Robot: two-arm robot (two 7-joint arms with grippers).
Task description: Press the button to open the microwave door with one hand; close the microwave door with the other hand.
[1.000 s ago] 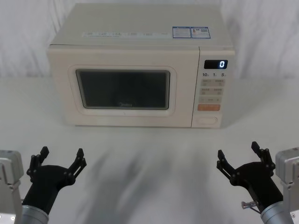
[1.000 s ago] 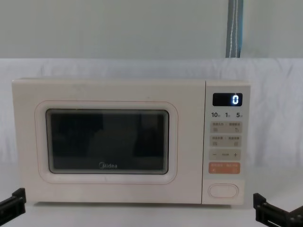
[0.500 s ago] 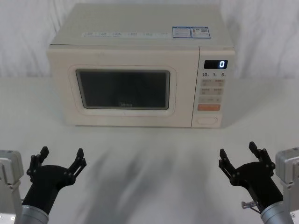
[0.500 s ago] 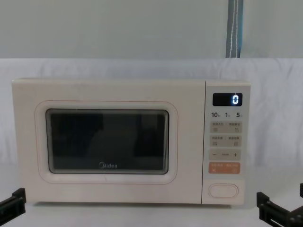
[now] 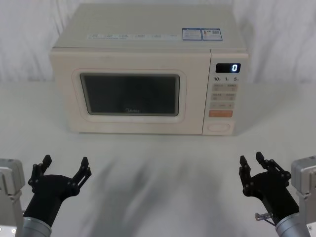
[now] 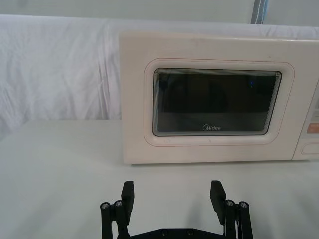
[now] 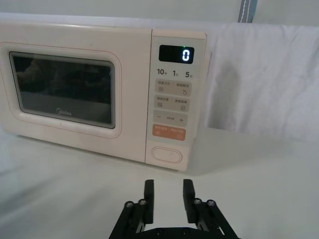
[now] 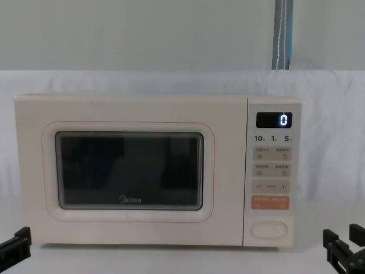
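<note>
The cream microwave stands at the back of the table with the microwave door (image 5: 129, 94) (image 8: 131, 171) (image 6: 214, 102) (image 7: 62, 94) shut flush. The button (image 5: 219, 127) (image 8: 269, 229) (image 7: 168, 154) is the wide pill-shaped key at the bottom of the control panel. My left gripper (image 5: 65, 160) (image 6: 172, 185) hovers low at the near left, open wide and empty, facing the door. Low at the near right, my right gripper (image 5: 251, 158) (image 7: 168, 183) (image 8: 343, 232) points at the button from well short of it, its fingers drawn close with a small gap, holding nothing.
A white cloth (image 5: 158, 168) covers the table and drapes up behind the microwave. The control panel display (image 5: 228, 68) reads 0, with an orange key (image 5: 220, 113) just above the button. Bare cloth lies between both grippers and the microwave front.
The right gripper's fingers have drawn much closer together and the gripper has shifted slightly right. The left gripper and the microwave door have not moved.
</note>
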